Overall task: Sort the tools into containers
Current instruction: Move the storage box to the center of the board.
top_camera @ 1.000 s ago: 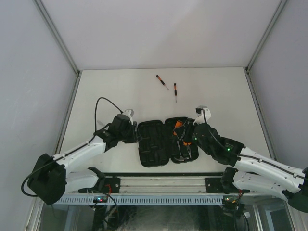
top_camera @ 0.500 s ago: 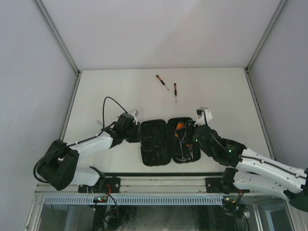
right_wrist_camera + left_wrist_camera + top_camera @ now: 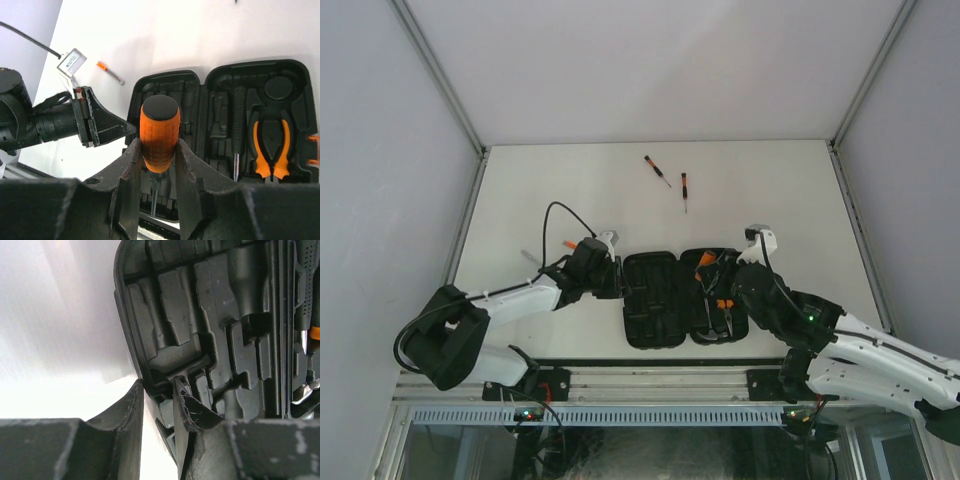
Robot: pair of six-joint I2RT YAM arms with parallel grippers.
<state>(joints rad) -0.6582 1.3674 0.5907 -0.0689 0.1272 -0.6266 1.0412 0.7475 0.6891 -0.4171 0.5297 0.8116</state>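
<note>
The black tool case [image 3: 655, 300] lies open near the table's front edge. My left gripper [image 3: 159, 392] straddles its left rim [image 3: 131, 335], one finger outside and one inside, shut on it. An orange-handled screwdriver [image 3: 160, 125] stands shaft-down in my right gripper [image 3: 157, 145], which is shut on it above the case's moulded slots [image 3: 220, 110]. Pliers [image 3: 270, 147] and a black-handled hammer [image 3: 239, 127] lie in the right half. Two thin screwdrivers [image 3: 657, 170] [image 3: 685, 190] lie far back on the table. A small one [image 3: 110, 72] lies left of the case.
The left gripper [image 3: 107, 127] and its arm show at the case's left edge in the right wrist view. White walls [image 3: 400, 150] enclose the table on three sides. The metal rail [image 3: 650, 380] with both arm bases runs along the near edge.
The case has slid to the right with my left gripper at its rim, and that gripper's jaws have narrowed. My right gripper has moved right too, still holding the screwdriver.
</note>
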